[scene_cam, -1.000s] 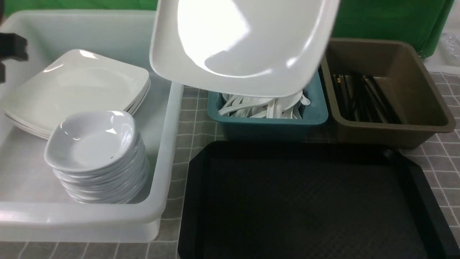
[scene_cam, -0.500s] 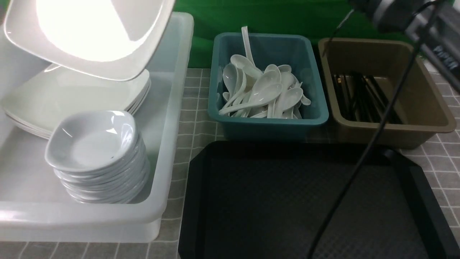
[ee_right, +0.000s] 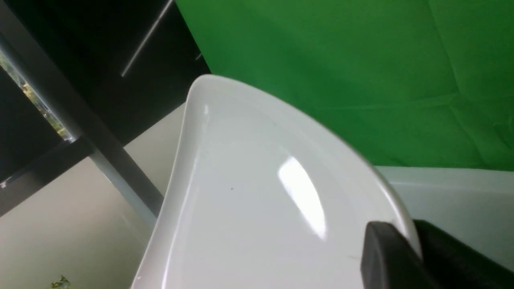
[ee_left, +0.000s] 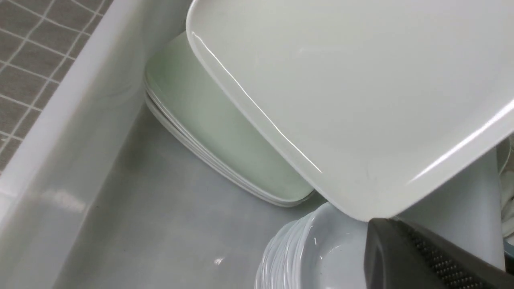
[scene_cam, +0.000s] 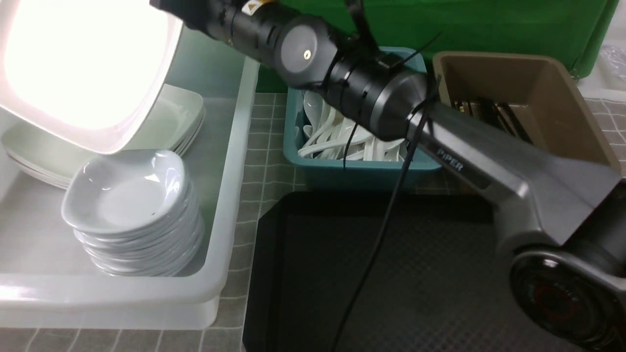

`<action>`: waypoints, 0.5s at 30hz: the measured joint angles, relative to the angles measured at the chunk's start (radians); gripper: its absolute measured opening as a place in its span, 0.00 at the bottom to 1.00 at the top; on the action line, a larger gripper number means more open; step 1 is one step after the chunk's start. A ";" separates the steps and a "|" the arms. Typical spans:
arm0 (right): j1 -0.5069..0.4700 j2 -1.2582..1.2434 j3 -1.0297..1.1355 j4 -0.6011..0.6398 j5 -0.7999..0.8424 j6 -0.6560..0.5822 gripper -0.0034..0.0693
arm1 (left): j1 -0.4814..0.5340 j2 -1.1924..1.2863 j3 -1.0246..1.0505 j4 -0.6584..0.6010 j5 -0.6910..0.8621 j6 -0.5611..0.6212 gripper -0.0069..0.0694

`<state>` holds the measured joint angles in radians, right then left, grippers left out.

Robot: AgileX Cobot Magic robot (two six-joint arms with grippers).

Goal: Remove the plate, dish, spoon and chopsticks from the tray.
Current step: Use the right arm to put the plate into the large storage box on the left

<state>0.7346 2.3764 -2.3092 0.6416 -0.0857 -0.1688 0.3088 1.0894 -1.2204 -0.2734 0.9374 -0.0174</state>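
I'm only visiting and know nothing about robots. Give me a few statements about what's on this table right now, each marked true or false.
1. The large white square plate hangs in the air above the white plastic bin. True.
2. The right hand grips that plate by its rim. True.
3. The teal plastic bin holds black chopsticks. False: it holds white soup spoons. The black chopsticks lie in the brown plastic bin.
4. The stack of small white dishes stands on the black rectangular tray. False: it stands inside the white plastic bin, to the left of the tray.
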 joint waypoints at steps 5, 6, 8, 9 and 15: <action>0.003 0.038 -0.002 0.018 -0.054 0.013 0.13 | 0.000 0.000 0.000 0.000 0.003 0.008 0.10; 0.005 0.051 -0.006 0.023 -0.069 0.020 0.13 | 0.000 0.000 0.000 0.000 0.003 0.017 0.10; 0.006 0.057 -0.007 0.022 -0.076 0.024 0.13 | 0.000 0.000 0.000 0.000 0.008 0.017 0.10; 0.006 0.060 -0.009 0.025 -0.081 0.031 0.13 | 0.000 0.000 0.000 0.000 0.008 0.017 0.10; 0.007 0.070 -0.009 0.015 -0.125 0.133 0.13 | 0.000 0.000 0.000 0.000 0.011 0.017 0.10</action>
<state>0.7417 2.4463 -2.3178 0.6567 -0.2111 -0.0362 0.3088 1.0894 -1.2204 -0.2734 0.9481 0.0000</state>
